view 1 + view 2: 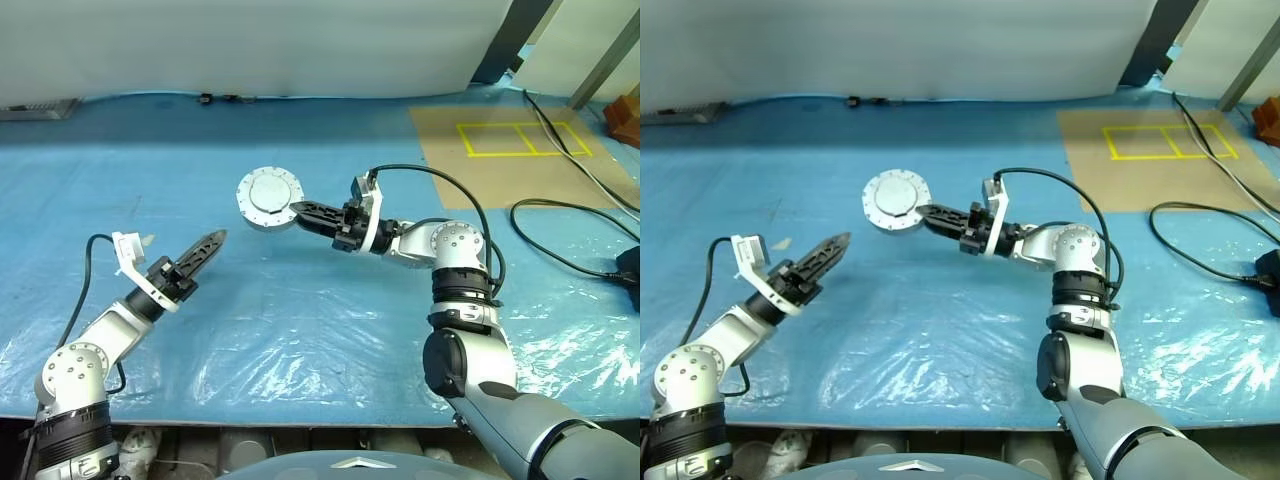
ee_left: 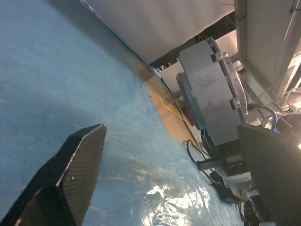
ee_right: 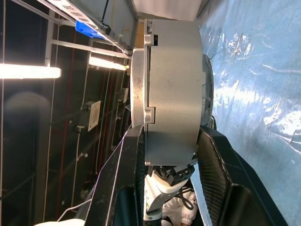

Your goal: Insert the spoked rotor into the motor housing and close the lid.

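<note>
**Closed housing held aloft by right gripper; left gripper empty**

Motor housing [image 1: 269, 198] found lifted clear of the blue-sheeted worktop [image 1: 300, 320], clamped across its thickness in the jaws of the right gripper [image 1: 305, 212]. Held roughly level, one flat bolted face toward the head camera. Lid [image 3: 139, 84] seated flush against the housing body, seam closed as far as visible. Spoked rotor not identified separately; judged to be enclosed.

Left gripper [image 1: 205, 248] well apart from the housing, toward the robot's left and nearer the robot, holding nothing. Jaws apart, with the housing lying between its two fingers in the left wrist view only by line of sight.

Handling judgement: solid metal, rigid, likely heavy for its bulk. Smooth grey wall probably slippery under the fingers [image 3: 123, 179], so a grip across the two flat faces, as now, appears sounder than a pinch on the curved rim. Risk of slipping if tilted sharply.

View comparison: head views give only the round face with its ring of bolts. Right wrist view supplies the side profile, the lid's flange lugs and the finger contact on both faces. Left wrist view adds the plain grey wall [image 2: 211, 94] from the far side.
</note>
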Controlling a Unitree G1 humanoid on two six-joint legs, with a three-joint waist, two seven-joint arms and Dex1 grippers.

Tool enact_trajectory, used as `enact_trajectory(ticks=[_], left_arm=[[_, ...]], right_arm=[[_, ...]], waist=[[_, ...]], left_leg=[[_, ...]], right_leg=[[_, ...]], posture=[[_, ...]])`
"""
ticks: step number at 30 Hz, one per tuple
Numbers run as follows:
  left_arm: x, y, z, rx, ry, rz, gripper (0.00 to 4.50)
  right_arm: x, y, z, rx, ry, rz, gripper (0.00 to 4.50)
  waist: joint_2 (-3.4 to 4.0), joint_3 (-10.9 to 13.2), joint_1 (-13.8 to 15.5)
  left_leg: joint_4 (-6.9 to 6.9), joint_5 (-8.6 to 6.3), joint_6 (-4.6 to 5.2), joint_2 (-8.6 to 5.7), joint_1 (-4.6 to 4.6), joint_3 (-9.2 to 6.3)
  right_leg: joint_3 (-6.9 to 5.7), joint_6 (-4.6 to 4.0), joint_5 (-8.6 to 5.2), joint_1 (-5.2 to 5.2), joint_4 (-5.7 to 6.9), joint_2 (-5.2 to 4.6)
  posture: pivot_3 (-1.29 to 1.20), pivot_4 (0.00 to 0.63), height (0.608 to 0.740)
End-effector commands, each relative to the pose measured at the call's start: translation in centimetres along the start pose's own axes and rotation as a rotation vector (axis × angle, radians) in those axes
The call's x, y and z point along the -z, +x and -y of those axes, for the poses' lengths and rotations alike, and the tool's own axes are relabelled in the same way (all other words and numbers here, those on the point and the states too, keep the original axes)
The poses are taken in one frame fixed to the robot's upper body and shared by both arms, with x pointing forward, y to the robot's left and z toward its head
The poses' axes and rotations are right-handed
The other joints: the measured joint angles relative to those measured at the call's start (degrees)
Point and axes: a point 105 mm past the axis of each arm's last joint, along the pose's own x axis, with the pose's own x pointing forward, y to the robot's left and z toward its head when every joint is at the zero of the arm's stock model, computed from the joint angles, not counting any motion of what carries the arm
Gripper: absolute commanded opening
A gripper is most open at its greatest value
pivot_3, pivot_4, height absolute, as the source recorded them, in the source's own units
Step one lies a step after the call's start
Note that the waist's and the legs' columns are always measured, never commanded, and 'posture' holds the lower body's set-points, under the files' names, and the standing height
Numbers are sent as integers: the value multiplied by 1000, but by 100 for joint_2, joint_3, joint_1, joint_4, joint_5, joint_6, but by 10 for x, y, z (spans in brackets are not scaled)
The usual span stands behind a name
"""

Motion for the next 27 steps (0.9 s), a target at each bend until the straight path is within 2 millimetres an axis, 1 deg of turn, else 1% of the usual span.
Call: enact_trajectory(ticks=[1, 6, 8, 10, 14, 16, 18, 20, 22, 25, 27], left_arm=[[-7, 15, 24, 111, 71, 12, 4450], [-11, 31, 38, 191, 61, 38, 4450], [-9, 38, 46, 230, 69, 29, 4450], [-6, 43, 50, 248, 73, 14, 4450], [-4, 57, 44, 242, 38, 24, 4450], [-4, 66, 37, 219, 24, 35, 4450], [-6, 71, 33, 205, 14, 50, 4450], [-10, 77, 31, 197, -5, 78, 4450], [-10, 80, 33, 200, -23, 81, 4450], [-3, 79, 35, 209, -34, 54, 3859], [0, 78, 36, 204, -35, 40, 3240]], right_arm=[[-3, 7, -32, -125, -74, -22, 1218], [0, 6, -32, -120, -78, -43, 1218], [2, 6, -32, -117, -80, -50, 1218], [3, 6, -31, -115, -82, -55, 1218], [3, 7, -30, -108, -81, -59, 1218], [3, 7, -30, -103, -81, -60, 1218], [4, 7, -29, -100, -82, -60, 1218], [4, 7, -29, -97, -83, -61, 1218], [4, 7, -28, -92, -84, -60, 1218], [4, 6, -26, -82, -84, -60, 1218], [4, 6, -26, -80, -84, -61, 1218]], waist=[[-1, 0, 4], [-1, 0, 5], [-1, 0, 5], [-1, 0, 4], [-1, 0, 21], [-1, 0, 39], [-2, 0, 42], [-2, 0, 45], [-2, 0, 59], [-2, 0, 81], [-3, 0, 85]], left_leg=[[0, 0, 0, 0, 0, 0], [15, 1, 1, 0, -1, -2], [18, 1, 1, 0, -2, -2], [19, 1, 1, 0, -3, -3], [20, 12, 19, 0, -4, -3], [24, 13, 20, 0, -3, -3], [29, 13, 20, 0, -3, -5], [29, 13, 20, 0, -3, -4], [29, 13, 20, 0, -5, -5], [31, 13, 21, 0, -8, -5], [31, 13, 21, 0, -8, -5]], right_leg=[[0, 0, 0, 0, 1, 0], [1, 1, 1, 1, 9, 0], [1, 1, 1, 1, 11, 0], [1, 1, 1, 1, 12, 0], [1, 2, 1, 2, 12, 0], [1, 2, 1, 2, 15, -1], [1, 2, 2, 2, 20, -1], [2, 2, 2, 3, 20, -1], [2, 2, 2, 3, 19, 0], [2, 2, 2, 3, 18, 0], [1, 2, 2, 2, 17, 0]], posture=[[0, 150, 740], [0, 150, 740], [0, 150, 740], [0, 150, 740], [0, 150, 740], [0, 150, 740], [0, 150, 740], [0, 150, 740], [0, 150, 740], [0, 150, 740], [0, 150, 740]])
